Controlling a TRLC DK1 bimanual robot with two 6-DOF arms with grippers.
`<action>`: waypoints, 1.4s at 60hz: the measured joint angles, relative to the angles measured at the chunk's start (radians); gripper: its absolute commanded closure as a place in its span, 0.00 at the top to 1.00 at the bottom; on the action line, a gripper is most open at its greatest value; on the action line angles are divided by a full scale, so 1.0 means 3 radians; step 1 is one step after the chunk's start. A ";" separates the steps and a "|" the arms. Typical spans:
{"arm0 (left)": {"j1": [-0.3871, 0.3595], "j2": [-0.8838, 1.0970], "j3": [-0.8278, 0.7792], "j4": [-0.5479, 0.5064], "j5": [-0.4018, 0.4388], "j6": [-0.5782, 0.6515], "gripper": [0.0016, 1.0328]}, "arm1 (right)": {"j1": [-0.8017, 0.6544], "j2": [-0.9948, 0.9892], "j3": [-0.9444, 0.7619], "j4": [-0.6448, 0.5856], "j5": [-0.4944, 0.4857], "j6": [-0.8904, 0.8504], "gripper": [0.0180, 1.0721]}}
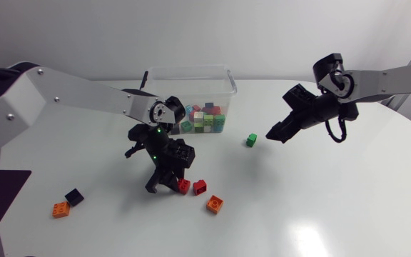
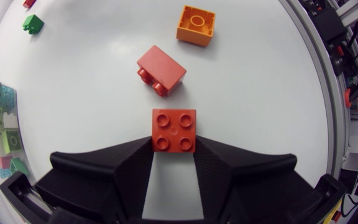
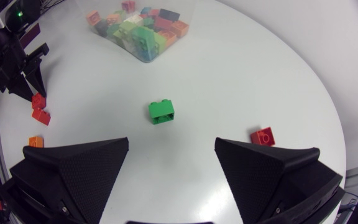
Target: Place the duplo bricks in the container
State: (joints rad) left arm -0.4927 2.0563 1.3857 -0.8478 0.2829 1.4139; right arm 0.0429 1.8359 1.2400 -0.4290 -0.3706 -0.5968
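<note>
Left gripper (image 2: pixel 174 149) is down on the table with its two wedge fingers closed on a red brick (image 2: pixel 174 130), studs up, square, so no long axis to fuss over; the pads look pressed to its two opposite sides, right at the tips. Just ahead of it, apart, lies a second red brick (image 2: pixel 161 69) tipped on its side, and further ahead an orange brick (image 2: pixel 196 25). Neither crowds a straight lift. The container (image 1: pixel 191 69) sits behind this gripper, towards the far side of the table and already well stocked, so the carry looks like up, then back over the near wall. Over on the other side the right gripper (image 3: pixel 172 146) hovers with fingers spread wide and nothing in them, and a green brick (image 3: pixel 161 112) lies ahead of it on open table, its long axis roughly across the gap. That one is clearly the right arm's.
</note>
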 measured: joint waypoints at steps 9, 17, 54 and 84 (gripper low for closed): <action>0.0103 -0.0259 -0.0004 -0.0108 0.0086 -0.0013 0.32 | 0.0103 0.0262 0.0196 -0.0001 -0.0088 -0.0107 0.95; 0.0201 -0.0515 -0.0004 -0.0141 0.0153 -0.0061 0.32 | 0.0136 0.0529 0.0455 -0.0004 -0.0151 -0.0140 0.95; 0.0632 -0.0985 0.0551 -0.0006 0.0526 -0.0717 0.32 | 0.0290 0.1088 0.0711 0.0000 -0.0174 -0.0309 0.41; 0.0665 -0.0734 0.1026 0.0726 0.0552 -0.1595 0.32 | 0.0231 0.1064 0.0726 0.0006 -0.0142 -0.0309 0.29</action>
State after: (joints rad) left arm -0.2932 1.8362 1.6936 -0.6300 0.4484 0.9356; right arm 0.1123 2.1551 1.4578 -0.4271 -0.4133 -0.6895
